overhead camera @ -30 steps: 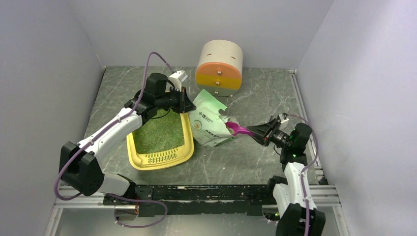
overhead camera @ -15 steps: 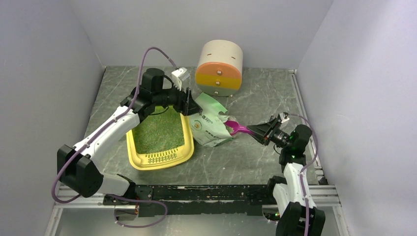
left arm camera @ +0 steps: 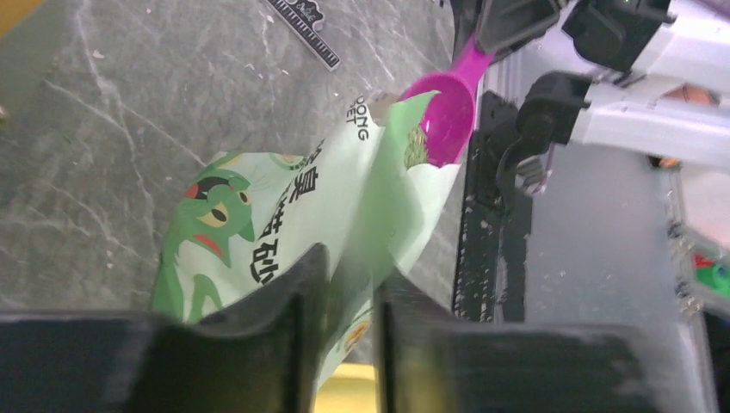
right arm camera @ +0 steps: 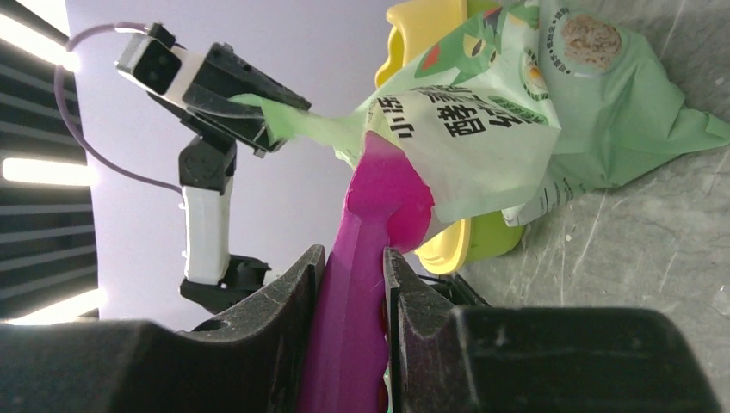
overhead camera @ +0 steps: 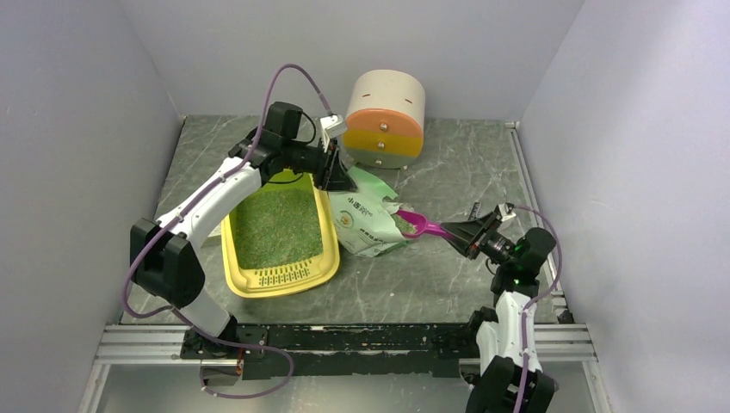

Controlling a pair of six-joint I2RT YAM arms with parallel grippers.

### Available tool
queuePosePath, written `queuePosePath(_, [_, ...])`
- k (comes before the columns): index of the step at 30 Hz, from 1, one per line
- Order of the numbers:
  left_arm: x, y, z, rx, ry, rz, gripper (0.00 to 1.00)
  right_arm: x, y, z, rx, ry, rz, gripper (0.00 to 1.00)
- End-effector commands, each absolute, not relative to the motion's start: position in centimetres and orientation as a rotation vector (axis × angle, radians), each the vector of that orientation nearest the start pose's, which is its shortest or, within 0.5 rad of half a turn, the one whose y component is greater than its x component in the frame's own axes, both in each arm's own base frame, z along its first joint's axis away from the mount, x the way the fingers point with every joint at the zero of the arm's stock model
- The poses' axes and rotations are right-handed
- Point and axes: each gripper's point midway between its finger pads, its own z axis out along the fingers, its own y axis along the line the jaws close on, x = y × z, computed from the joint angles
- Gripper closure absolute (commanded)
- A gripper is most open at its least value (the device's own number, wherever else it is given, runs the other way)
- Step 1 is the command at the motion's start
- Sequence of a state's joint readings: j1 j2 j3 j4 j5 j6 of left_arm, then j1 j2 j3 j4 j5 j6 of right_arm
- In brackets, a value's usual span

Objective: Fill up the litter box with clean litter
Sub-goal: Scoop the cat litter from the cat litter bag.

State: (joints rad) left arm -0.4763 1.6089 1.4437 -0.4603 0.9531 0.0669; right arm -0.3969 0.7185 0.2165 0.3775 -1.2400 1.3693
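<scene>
While the left gripper (overhead camera: 337,175) pinches the limp bag (overhead camera: 366,225) by its top edge beside the litter box (overhead camera: 258,288), the right gripper (overhead camera: 456,231) clamps the scoop (overhead camera: 419,224), as loose clean litter (overhead camera: 275,228) likely spills.

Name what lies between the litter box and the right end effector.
The green litter bag, with the magenta scoop reaching into its mouth; the top view shows this.

I work in a robotics lab test cell: plain pale grey wall panels (overhead camera: 77,129) box in a dark marble-patterned tabletop (overhead camera: 465,163), an aluminium rail (overhead camera: 129,340) runs along its near edge, and a shallow yellow plastic litter box (overhead camera: 258,288) and a round beige-orange-yellow drawer cabinet (overhead camera: 385,116) stand as props.
</scene>
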Motion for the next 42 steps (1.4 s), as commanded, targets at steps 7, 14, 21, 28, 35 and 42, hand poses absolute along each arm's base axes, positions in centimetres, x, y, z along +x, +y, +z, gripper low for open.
queuePosePath(7, [28.5,-30.2,27.2,1.107,1.794,-1.232,0.95,20.2,9.7,20.5,0.612,1.802,1.739,1.0])
queuePosePath(14, [32.1,-27.3,27.9,0.784,1.818,-1.073,0.95,20.3,9.4,20.4,0.714,1.718,1.756,1.0])
queuePosePath(21, [31.9,-26.7,27.1,0.79,1.83,-1.042,0.95,20.2,9.5,20.1,0.786,1.693,1.802,1.0])
queuePosePath(28, [33.1,-25.8,25.8,0.651,1.905,-0.973,0.95,19.8,9.7,19.4,0.848,1.683,1.856,1.0])
queuePosePath(35, [33.3,-26.0,26.1,0.628,1.908,-0.992,0.95,20.7,9.3,18.5,0.829,1.783,1.75,1.0])
queuePosePath(42, [34.3,-25.2,24.1,0.526,2.001,-0.933,0.95,20.7,9.3,19.6,0.822,1.715,1.797,1.0])
